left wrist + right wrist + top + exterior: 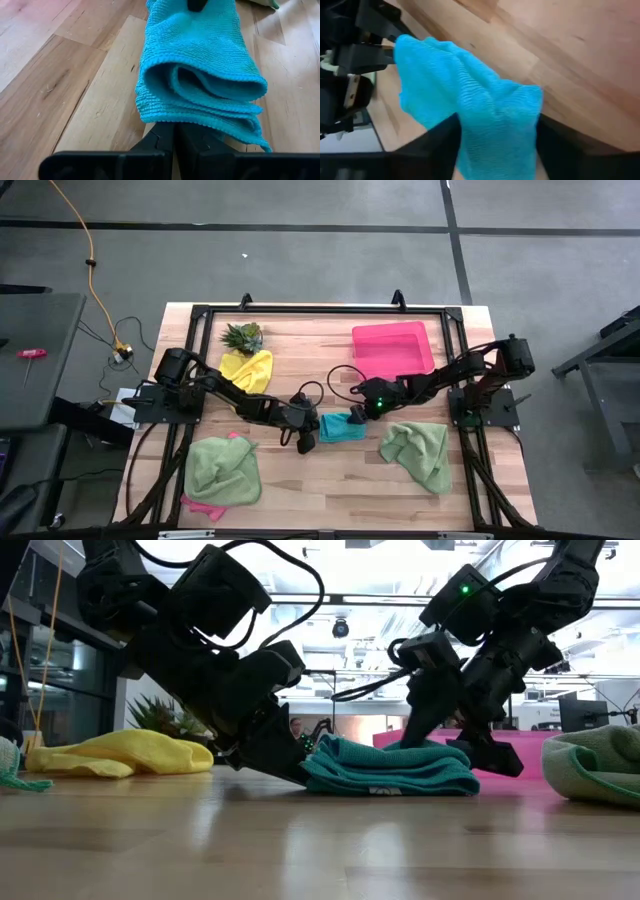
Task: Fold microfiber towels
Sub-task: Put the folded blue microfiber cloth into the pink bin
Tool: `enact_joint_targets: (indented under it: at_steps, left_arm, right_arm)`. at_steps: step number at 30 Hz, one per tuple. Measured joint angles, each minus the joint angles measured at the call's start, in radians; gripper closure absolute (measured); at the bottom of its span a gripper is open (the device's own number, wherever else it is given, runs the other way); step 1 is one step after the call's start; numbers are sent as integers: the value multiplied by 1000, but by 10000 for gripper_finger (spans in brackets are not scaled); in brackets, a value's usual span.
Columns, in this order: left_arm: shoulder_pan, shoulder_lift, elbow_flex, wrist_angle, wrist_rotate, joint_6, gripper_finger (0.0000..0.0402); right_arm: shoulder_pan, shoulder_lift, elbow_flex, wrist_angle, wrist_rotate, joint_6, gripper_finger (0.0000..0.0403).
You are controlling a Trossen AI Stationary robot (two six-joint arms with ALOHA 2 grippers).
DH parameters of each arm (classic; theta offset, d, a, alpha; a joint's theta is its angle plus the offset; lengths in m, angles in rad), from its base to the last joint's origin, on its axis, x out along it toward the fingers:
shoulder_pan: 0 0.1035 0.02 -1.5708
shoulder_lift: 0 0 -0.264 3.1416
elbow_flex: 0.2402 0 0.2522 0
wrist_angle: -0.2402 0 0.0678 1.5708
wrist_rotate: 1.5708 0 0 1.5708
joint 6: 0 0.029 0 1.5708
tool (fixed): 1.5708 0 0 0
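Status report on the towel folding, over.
Left gripper jaws shut, at the folded teal towel edge. Right gripper jaws straddling the towel's other end, grip unconfirmed. Nothing in the way.

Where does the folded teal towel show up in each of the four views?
High view: teal towel at table centre, between both grippers.
Low view: centre, flat on the wood.
Left wrist view: fills the middle, folded layers facing the shut left gripper.
Right wrist view: centre, between the right gripper's fingers.
Shared landmark: the right gripper on the towel's far edge.
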Motion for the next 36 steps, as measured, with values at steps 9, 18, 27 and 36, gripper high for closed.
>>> enact_joint_targets:
  at_steps: [9, 18, 27, 36]
  left_arm:
    - [38, -26, -1, -36, 31, 29, 402]
    - [133, -242, -43, -262, 31, 185, 401]
    - [192, -506, -155, -287, -19, 156, 401]
    - [195, -555, -173, -273, -59, 103, 401]
  right_arm:
    - [0, -18, -2, 3, -71, -64, 385]
    - [-23, -290, 0, -238, -68, -141, 399]
    - [-174, -683, 62, -627, -69, -193, 401]
    - [-487, -682, 384, -1040, -113, -519, 402]
